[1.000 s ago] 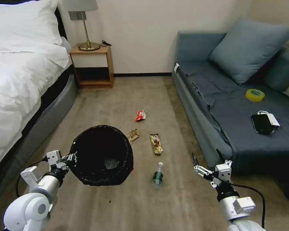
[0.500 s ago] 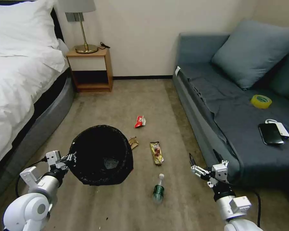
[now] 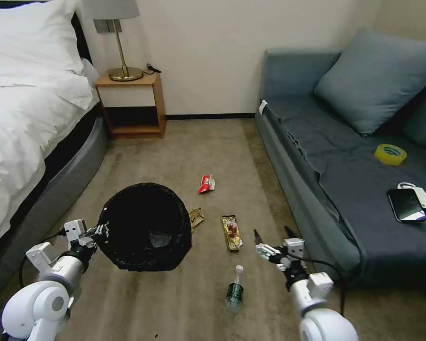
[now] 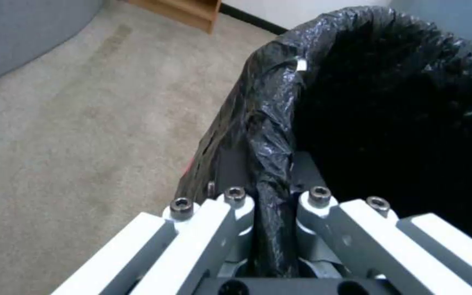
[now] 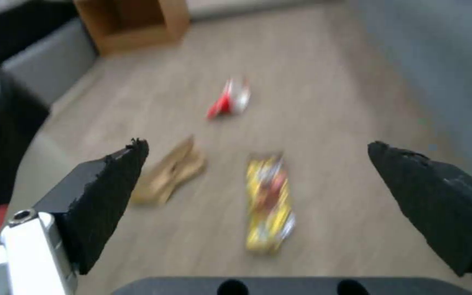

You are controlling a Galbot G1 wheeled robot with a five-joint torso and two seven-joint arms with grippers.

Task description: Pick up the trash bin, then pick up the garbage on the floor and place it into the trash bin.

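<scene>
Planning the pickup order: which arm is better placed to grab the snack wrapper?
Probably the right. The right hand hangs open beside the snack wrapper, while the left hand is shut on the trash bin rim.

Trash bin (image 3: pixel 144 227) lined in crinkled black. Litter on beige carpet (image 3: pixel 184 147): red-and-white packet (image 3: pixel 206 183), tan paper (image 3: pixel 196 218), gold-brown wrapper (image 3: pixel 232 232), clear bottle (image 3: pixel 235 289) with green label. Sofa (image 3: pixel 345 180) grey-blue, tape roll (image 3: pixel 390 154) yellow.

Head camera high, facing down over carpet (image 3: pixel 175 142), wrist cameras close (sharing carpet)
</scene>
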